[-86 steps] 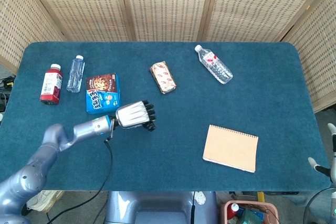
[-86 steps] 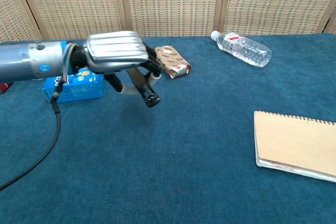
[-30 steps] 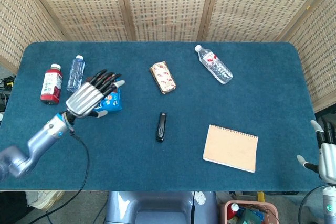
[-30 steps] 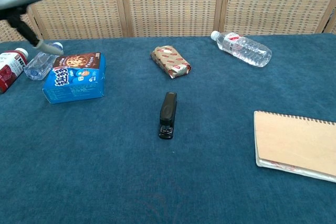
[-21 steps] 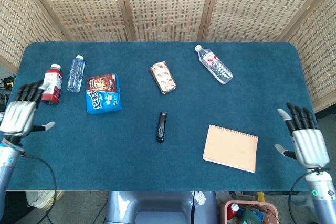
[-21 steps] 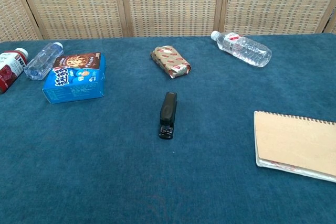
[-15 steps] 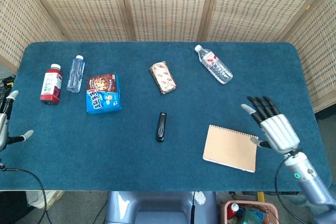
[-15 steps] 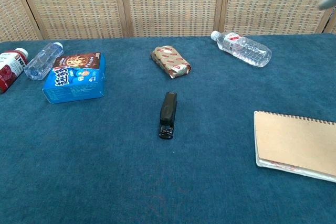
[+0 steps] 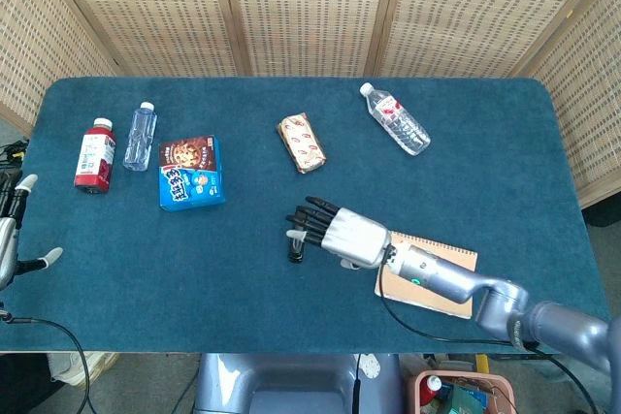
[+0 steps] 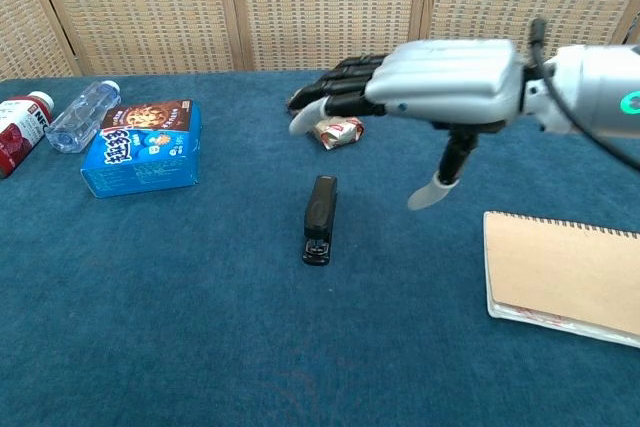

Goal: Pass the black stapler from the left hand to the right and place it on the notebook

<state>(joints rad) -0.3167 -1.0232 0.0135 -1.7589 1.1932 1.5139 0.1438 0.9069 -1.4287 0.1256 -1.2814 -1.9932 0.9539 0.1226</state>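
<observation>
On the blue table (image 9: 485, 143), listed from largest to smallest.

Right arm: reaches in from 5 o'clock across the notebook toward the table's middle. Right hand (image 9: 340, 233): flat, palm down, fingers (image 10: 340, 82) stretched and apart, thumb hanging beneath; holds nothing. It hangs above the black stapler in the head view; the chest view shows clear air between hand and stapler.

Notebook (image 10: 560, 272): tan cover, spiral-bound along its far edge, lying flat at 4 o'clock from the table's middle, partly covered by the forearm in the head view.

Left hand (image 9: 12, 239): at the table's edge at 8 o'clock, only partly in the head view, fingers apart, holding nothing.

Blue snack box (image 9: 190, 174): at 10 o'clock, lying flat.

Clear water bottle (image 9: 396, 119): on its side at 1 o'clock.

Small clear bottle (image 9: 140, 137): on its side at 10 o'clock, just left of the box.

Red drink bottle (image 9: 94, 155): lying left of the small clear bottle, near it.

Wrapped snack bar (image 9: 302, 143): at 12 o'clock, mostly hidden behind the hand in the chest view.

Black stapler (image 10: 320, 218): lying on the cloth near the middle, untouched, well apart from the notebook.
</observation>
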